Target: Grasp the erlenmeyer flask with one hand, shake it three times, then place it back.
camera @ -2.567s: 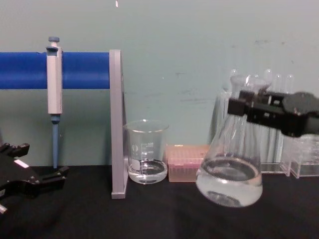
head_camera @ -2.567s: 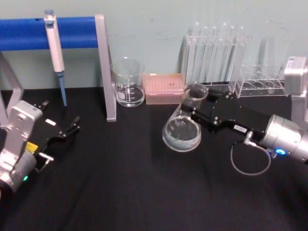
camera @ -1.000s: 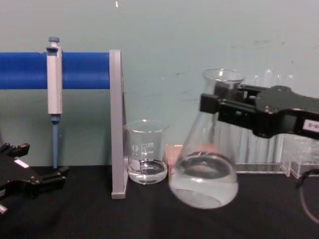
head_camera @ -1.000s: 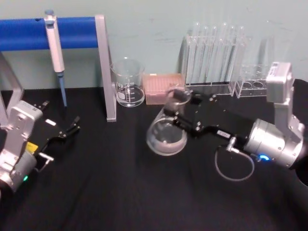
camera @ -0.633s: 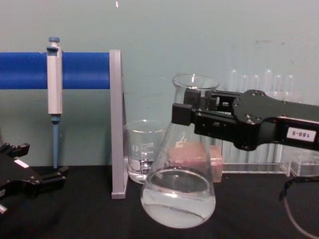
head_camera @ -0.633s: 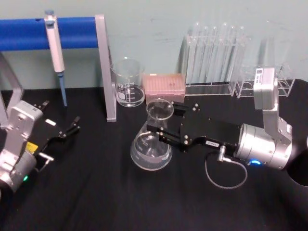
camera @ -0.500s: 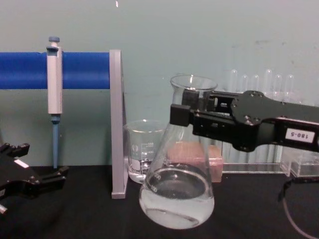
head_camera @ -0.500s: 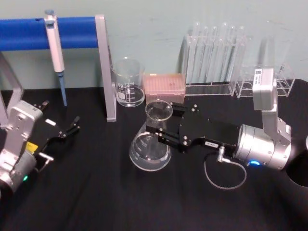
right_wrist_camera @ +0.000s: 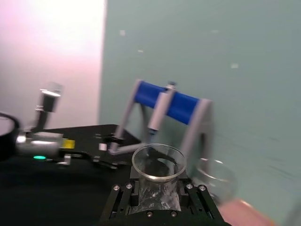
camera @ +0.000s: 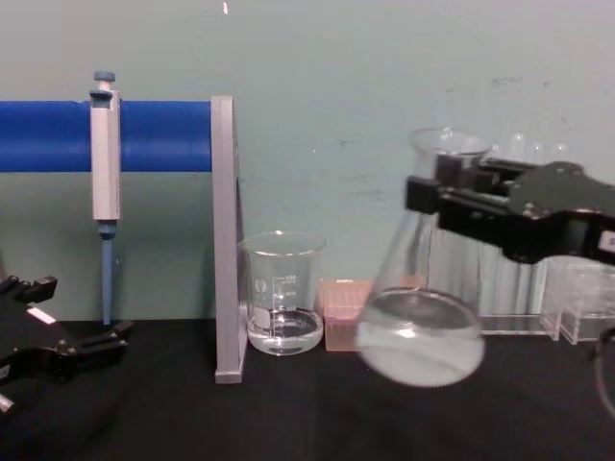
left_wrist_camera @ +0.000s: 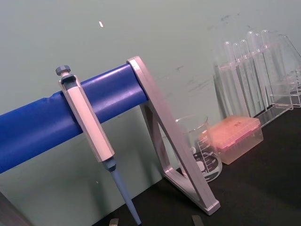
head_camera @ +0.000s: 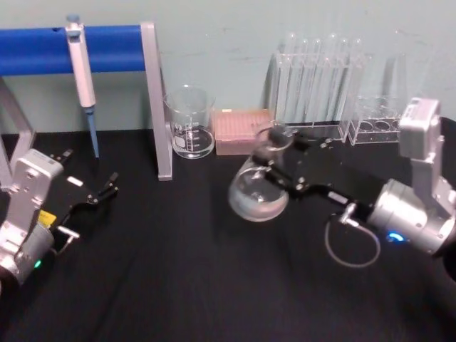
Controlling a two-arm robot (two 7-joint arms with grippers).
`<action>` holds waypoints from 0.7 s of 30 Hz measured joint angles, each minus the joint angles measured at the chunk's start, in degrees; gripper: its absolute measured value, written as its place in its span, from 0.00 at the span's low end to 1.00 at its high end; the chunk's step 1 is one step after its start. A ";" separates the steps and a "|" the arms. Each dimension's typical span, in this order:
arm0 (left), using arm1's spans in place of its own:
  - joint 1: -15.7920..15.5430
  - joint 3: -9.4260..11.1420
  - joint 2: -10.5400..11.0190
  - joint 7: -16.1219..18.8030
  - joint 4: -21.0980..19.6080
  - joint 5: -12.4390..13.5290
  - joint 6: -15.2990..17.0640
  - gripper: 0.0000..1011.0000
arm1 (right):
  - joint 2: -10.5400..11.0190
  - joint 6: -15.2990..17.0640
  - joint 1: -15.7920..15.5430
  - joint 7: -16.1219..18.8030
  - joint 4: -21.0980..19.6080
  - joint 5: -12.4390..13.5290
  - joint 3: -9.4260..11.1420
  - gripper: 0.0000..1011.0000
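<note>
The right gripper (head_camera: 279,162) reaches in over the black table (head_camera: 178,285) from the right, and its jaws are clamped on the neck of the flask (head_camera: 258,191), just under the flared rim. The flask is held up off the table and tilted, its wide base swung towards the robot's left and its mouth leaning back to the right. From the chest view the flask (camera: 423,341) hangs in front of the pink box (camera: 346,312) and the rack of test tubes (camera: 500,288), with the gripper (camera: 452,204) crossing its neck. A little clear liquid sits in the bottom of it, banked to one side. The right wrist view looks at a slant across the open mouth of the flask (right_wrist_camera: 158,162) between the black jaws. The beaker (head_camera: 190,122) stands by the foot of the grey stand (head_camera: 155,100) with the blue bar, well apart from the flask, and a pipette (head_camera: 81,71) hangs from that bar. The left gripper (head_camera: 107,188) hangs still above the left side of the table, jaws spread and holding nothing.
</note>
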 joint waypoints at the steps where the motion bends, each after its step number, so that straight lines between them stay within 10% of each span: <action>1: 0.00 0.00 0.00 0.00 0.00 0.00 0.00 0.99 | 0.12 0.17 -0.77 -1.61 -0.42 -0.51 1.00 0.44; 21: 0.00 0.00 0.00 0.00 0.00 0.00 0.00 0.99 | 1.13 2.56 -9.81 -13.85 -4.35 -3.54 12.70 0.44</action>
